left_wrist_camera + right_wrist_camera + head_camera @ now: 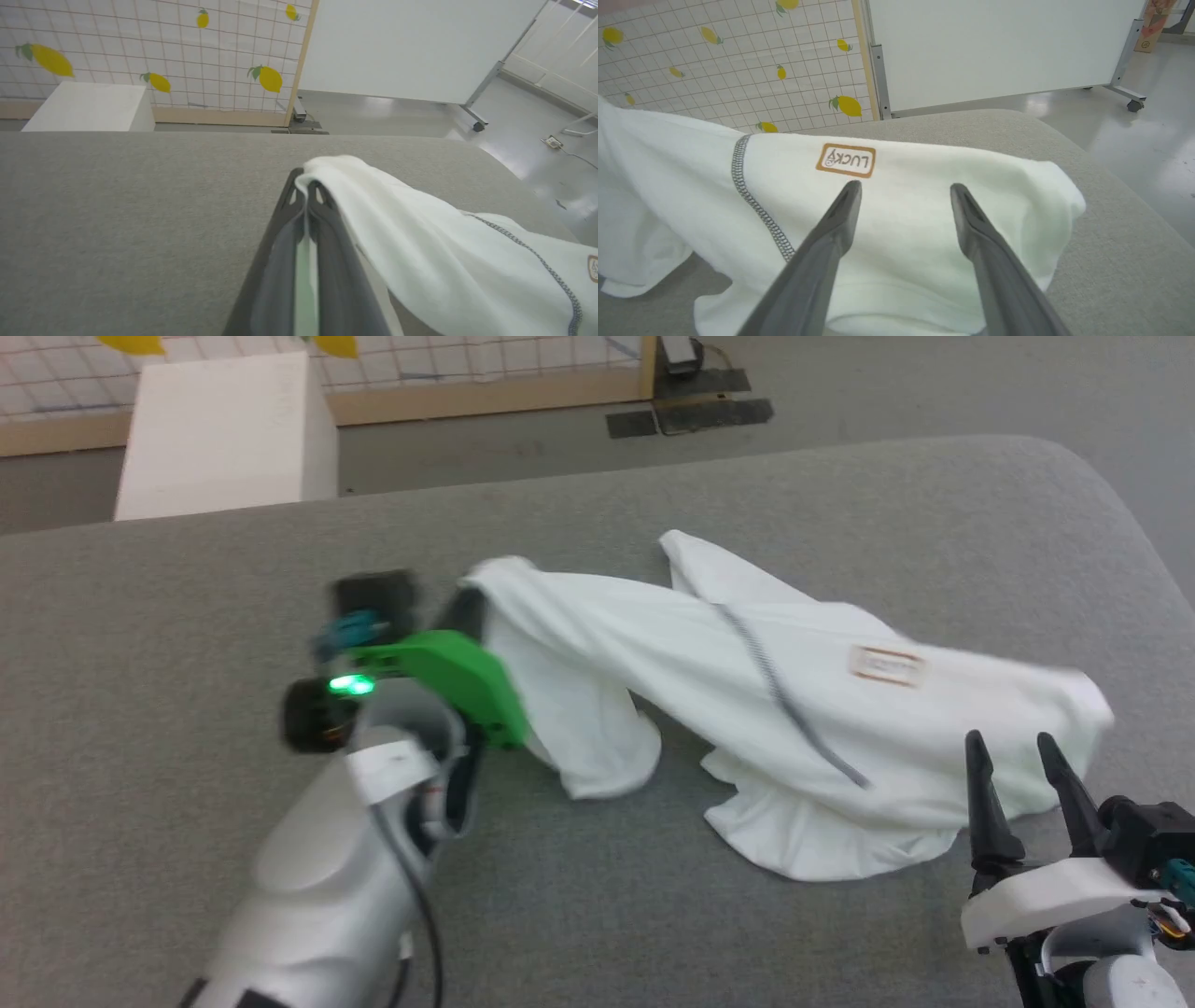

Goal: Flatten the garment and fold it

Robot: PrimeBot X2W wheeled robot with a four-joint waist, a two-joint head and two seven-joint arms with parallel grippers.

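The white garment [775, 700] lies bunched across the grey padded table [187, 579], its grey stitched seam [784, 700] and brown-outlined LUCKY patch [887, 665] facing up. My left gripper [471, 607] is shut on the garment's left end and holds it lifted off the table; in the left wrist view the fabric [420, 242] drapes over the closed fingers [280, 247] to the right. My right gripper [1013, 747] stands open at the garment's near right edge. In the right wrist view its fingers [822, 252] straddle the cloth just below the patch [845, 160], nothing pinched.
Beyond the table's far edge stands a white box [229, 429], with a lemon-patterned grid screen [140, 51] behind it. A white wheeled board [999, 46] stands on the floor at the right. The table's rounded right corner [1102, 495] drops to grey floor.
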